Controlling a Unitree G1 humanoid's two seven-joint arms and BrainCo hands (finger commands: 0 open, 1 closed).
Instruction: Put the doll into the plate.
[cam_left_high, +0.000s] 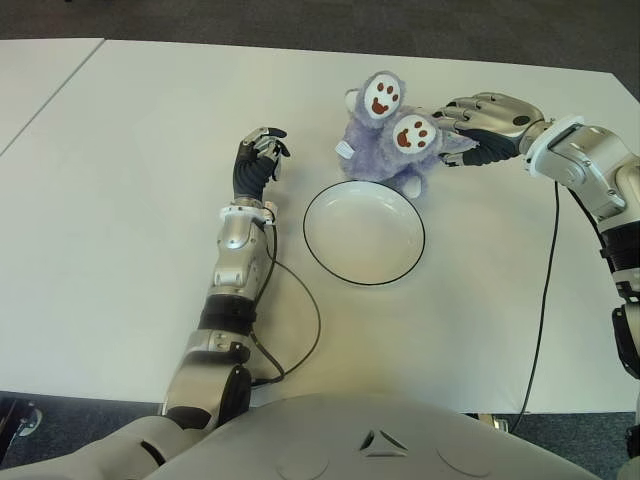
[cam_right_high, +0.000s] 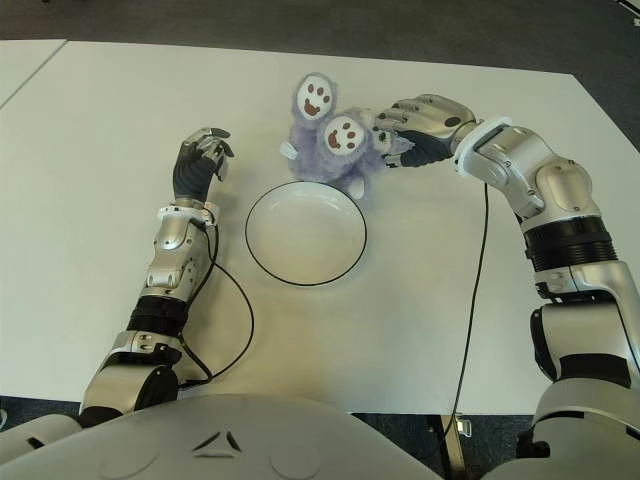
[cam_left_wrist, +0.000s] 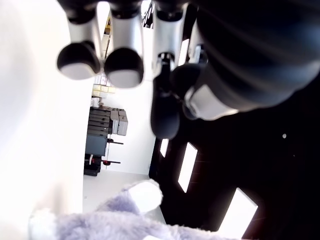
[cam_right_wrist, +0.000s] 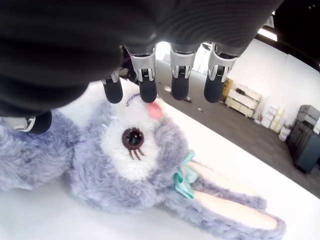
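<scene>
The doll (cam_left_high: 392, 140), a purple plush rabbit, lies on the white table (cam_left_high: 130, 180) just beyond the plate's (cam_left_high: 364, 232) far rim, soles turned up toward the camera, body running toward the right hand (cam_left_high: 472, 122). The right wrist view shows its face and the fingers (cam_right_wrist: 148, 89) arched over the head, no closed grasp. The left hand (cam_left_high: 257, 160) hovers left of the plate, loosely curled, empty

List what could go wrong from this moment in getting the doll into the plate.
1. The right hand has its fingers over the doll's head but not clearly closed; a lift could slip.
2. The doll lies against the plate's far rim, so dragging it might push the plate toward the idle left hand, which shows left of the plate.
</scene>
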